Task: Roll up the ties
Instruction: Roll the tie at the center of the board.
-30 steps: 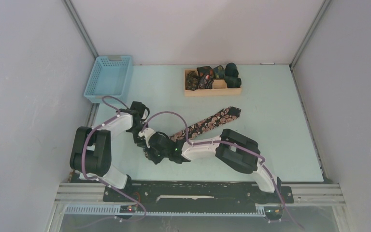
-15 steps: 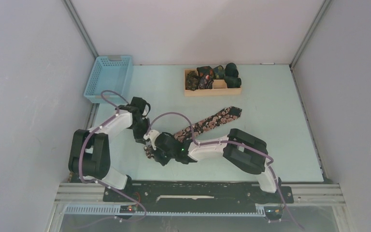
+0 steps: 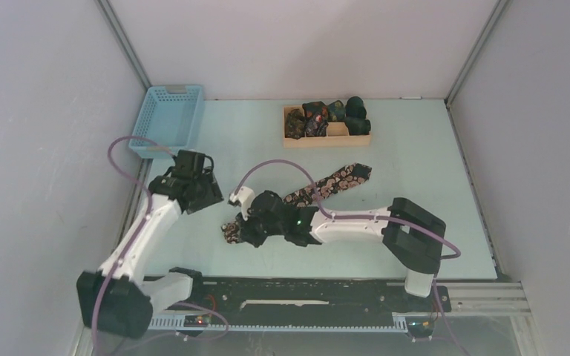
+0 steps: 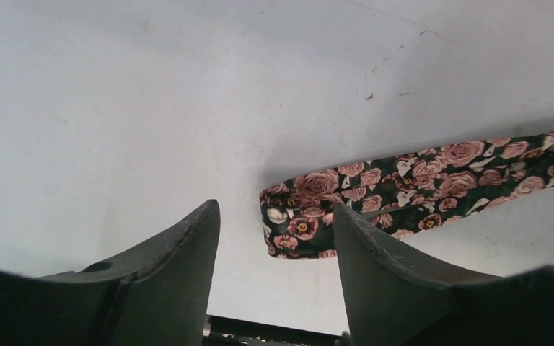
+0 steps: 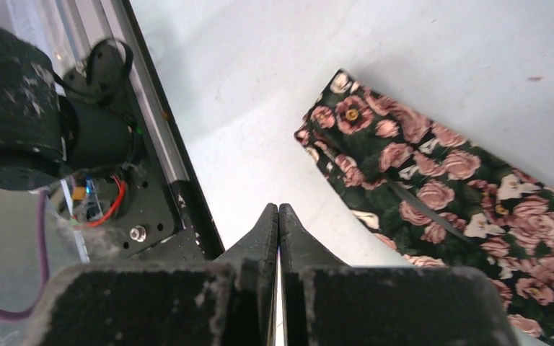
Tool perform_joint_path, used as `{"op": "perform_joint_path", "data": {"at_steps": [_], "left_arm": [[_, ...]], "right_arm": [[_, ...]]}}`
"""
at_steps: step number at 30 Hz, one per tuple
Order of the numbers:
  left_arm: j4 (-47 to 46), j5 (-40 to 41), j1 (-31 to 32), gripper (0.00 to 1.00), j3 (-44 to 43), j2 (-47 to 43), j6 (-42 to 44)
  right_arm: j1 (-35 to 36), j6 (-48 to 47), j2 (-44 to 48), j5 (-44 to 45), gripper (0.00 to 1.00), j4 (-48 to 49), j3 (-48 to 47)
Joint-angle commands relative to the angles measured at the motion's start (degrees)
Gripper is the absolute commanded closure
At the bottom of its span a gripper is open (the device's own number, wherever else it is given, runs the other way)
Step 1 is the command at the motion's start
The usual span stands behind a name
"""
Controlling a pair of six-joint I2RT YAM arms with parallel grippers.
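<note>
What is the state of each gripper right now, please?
Left gripper: open, holding nothing.
Right gripper: shut, holding nothing; the tie lies beside it.

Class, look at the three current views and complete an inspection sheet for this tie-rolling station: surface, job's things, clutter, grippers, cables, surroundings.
Surface: pale table, with a few small marks in the left wrist view.
Job's things: long rose-patterned tie lies diagonally, unrolled, its near end apparently folded over; rolled ties sit in a wooden tray.
Clutter: blue basket at the far left corner.
Grippers: left gripper open, holding nothing, off the tie; right gripper shut, holding nothing, beside the tie's near end.
Cables: purple cables loop above both arms; one arches over the tie.
Surroundings: plain walls; metal frame rail along the near edge.
</note>
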State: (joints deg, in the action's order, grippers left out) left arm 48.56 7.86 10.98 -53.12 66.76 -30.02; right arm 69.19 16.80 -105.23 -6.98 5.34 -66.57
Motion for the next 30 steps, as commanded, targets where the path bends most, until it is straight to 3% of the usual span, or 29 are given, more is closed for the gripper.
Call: {"op": "perform_joint_path", "data": {"at_steps": [1, 9, 15, 30], "left_arm": [[0.8, 4.5, -0.3, 0.35, 5.4, -11.4, -8.0], [-4.0, 1.5, 1.4, 0.37, 19.2, -25.2, -17.1], [-5.2, 3.8, 6.3, 0.39, 22.4, -26.1, -21.8], [-11.4, 2.8, 9.6, 0.44, 28.5, -28.0, -21.8]], "right_arm": [[-3.0, 4.1, 3.6, -2.9, 1.00, 1.6, -1.1], [-5.7, 7.6, -2.3, -7.6, 1.00, -3.2, -8.8], [-6.9, 8.8, -7.3, -10.9, 1.00, -5.1, -13.4], [-9.4, 8.7, -13.7, -13.8, 1.00, -7.3, -14.8]]}}
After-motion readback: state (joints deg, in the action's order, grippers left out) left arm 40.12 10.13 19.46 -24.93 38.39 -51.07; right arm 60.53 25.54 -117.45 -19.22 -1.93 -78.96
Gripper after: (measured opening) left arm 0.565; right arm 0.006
